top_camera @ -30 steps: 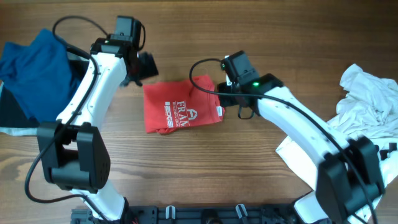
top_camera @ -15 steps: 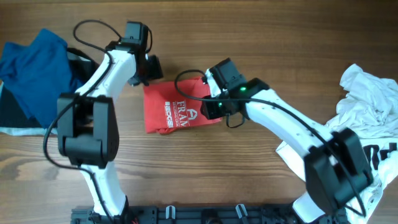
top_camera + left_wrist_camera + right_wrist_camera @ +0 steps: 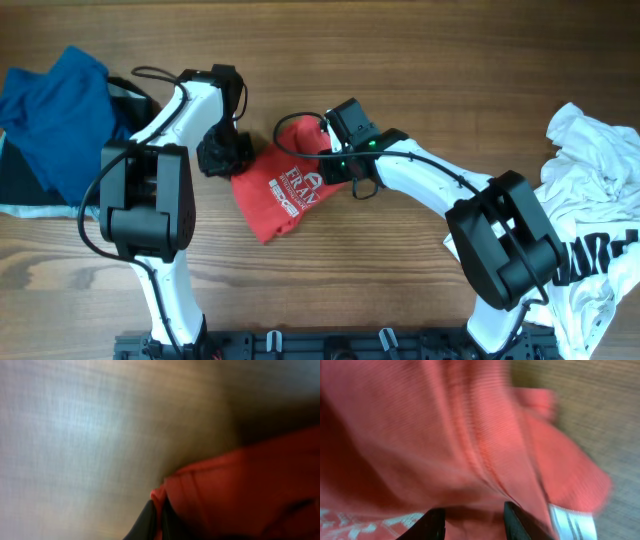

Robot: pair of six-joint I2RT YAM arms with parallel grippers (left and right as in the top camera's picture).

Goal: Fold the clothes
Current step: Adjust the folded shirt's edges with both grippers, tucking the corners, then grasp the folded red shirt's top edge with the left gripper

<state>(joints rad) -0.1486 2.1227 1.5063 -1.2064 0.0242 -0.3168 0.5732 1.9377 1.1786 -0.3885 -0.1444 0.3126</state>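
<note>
Blue cloth (image 3: pixel 60 110) lies heaped at nine o'clock on the wooden table (image 3: pixel 400 280). The left gripper (image 3: pixel 222 157) sits at the ten o'clock corner of the red T-shirt (image 3: pixel 285 192), its fingers pinched together on a hem fold. The shirt lies folded, logo up and skewed, near centre. At its one o'clock edge the right gripper (image 3: pixel 336 160) has jaws apart around bunched fabric; I cannot tell whether they clamp it. White clothes (image 3: pixel 590 170) wait at three o'clock. The step looks like repositioning the folded shirt; the next move calls for laying it flat.
</note>
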